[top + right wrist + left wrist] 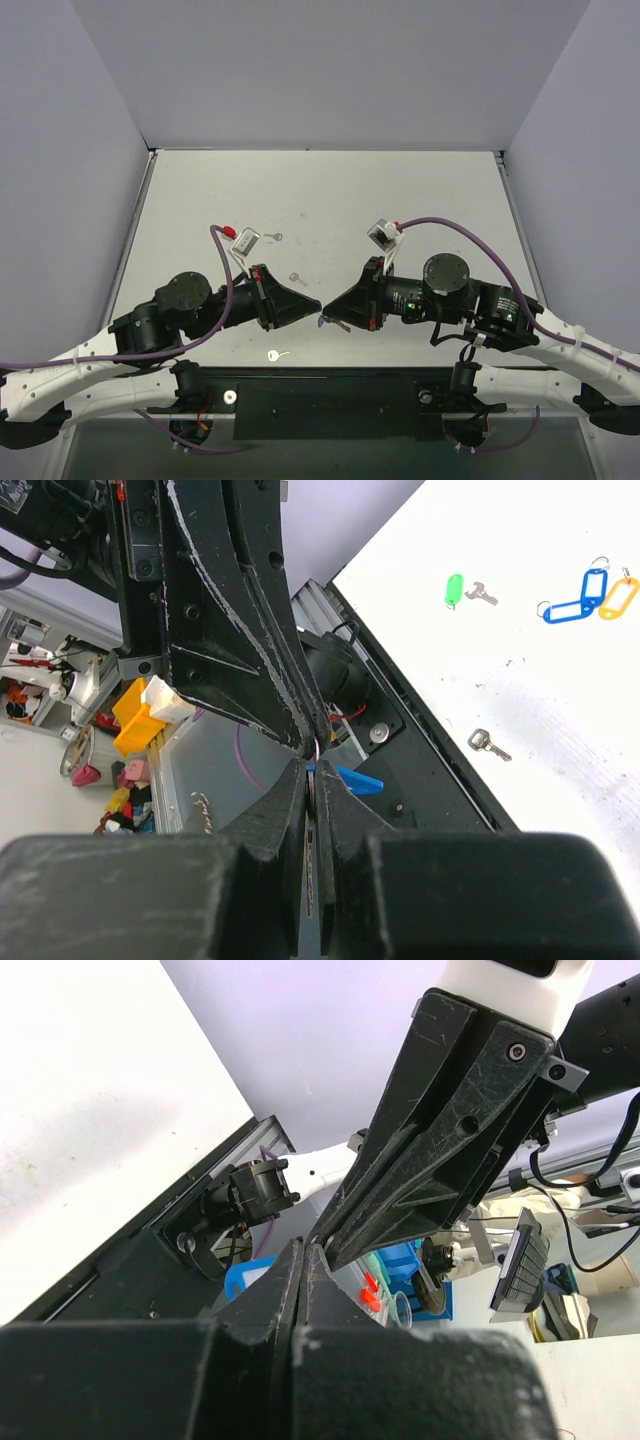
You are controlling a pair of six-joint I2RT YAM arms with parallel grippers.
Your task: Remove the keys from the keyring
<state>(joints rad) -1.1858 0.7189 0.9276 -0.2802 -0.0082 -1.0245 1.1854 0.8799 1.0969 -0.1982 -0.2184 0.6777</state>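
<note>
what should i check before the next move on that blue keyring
1. left gripper shut: ok, jaws pressed together at the thin ring.
2. right gripper shut: ok, jaws together, tip to tip with the left.
3. keyring held up: ok, its blue tag hangs right beside the tips.
4. right gripper holding the silver key: ok, its blade shows between the fingers.
5. silver key already off the ring: cannot tell.
6. loose key out of the way: ok, it lies on the table, apart from both grippers.
</note>
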